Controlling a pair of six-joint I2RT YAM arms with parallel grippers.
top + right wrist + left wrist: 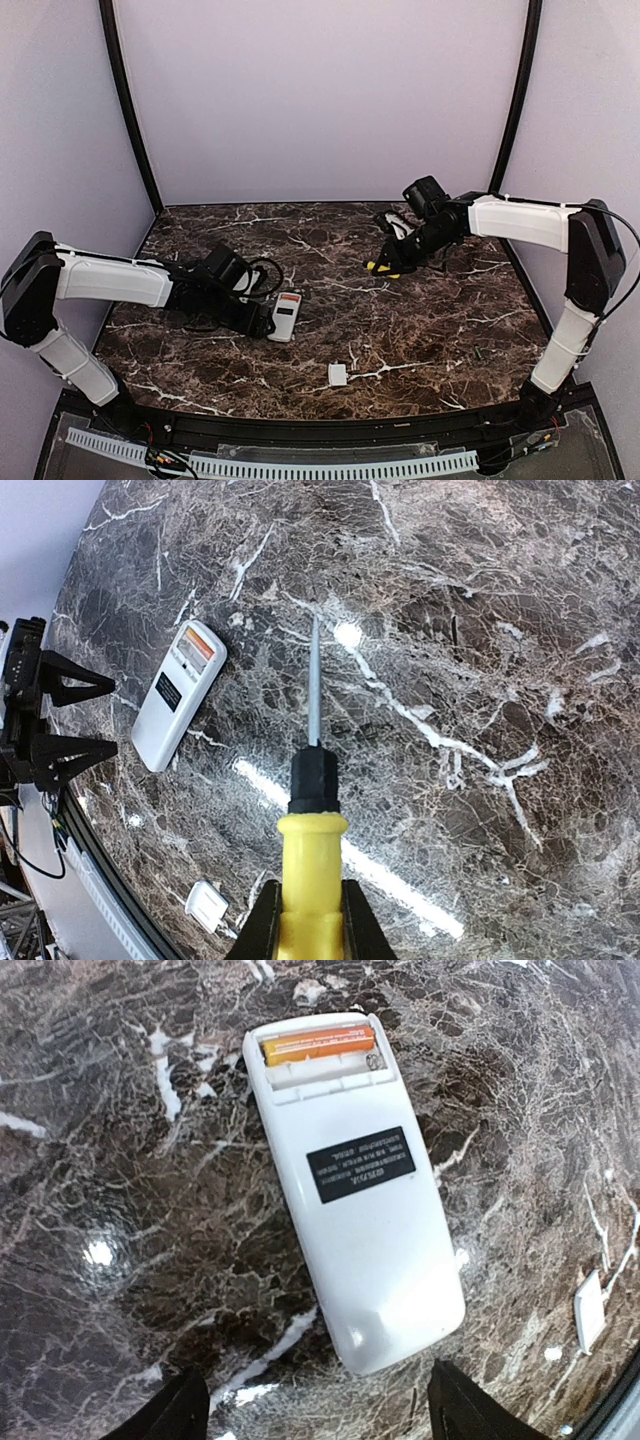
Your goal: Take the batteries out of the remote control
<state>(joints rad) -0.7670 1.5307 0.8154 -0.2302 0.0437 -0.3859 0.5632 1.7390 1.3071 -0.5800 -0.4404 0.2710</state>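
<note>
Batteries are the goal, and only one shows plainly: a slim orange cylindrical battery (pixel 318 1043) lying in the open compartment at the top end of the flat white plastic remote control (pixel 365 1230). The remote lies back-up on the dark marbled stone counter (pixel 100 1160), left of centre in the top view. The bay beside the battery looks pale (whether a second cell sits there I cannot tell). A small white square cover piece (pixel 337 375) lies apart from the remote, lower in that frame.

The left jaws are spread wide and grasp nothing. Their black fingers (pixel 178 1412) stand to either side just below the remote's rounded end, not touching it. The right jaws are clenched on the yellow-handled screwdriver (pixel 311 875), right of centre in the top view, with its thin shaft over bare counter well apart from the remote.

The step in hand, as I judge it, is levering the cell out. To do it well, the left jaws should first pinch the remote's long sides near its lower end, so the body cannot skate on the polished stone. The screwdriver tip should then come in low at one end of the battery and lift gently rather than stab. A hard push could fling the cell or slip off its round case.
</note>
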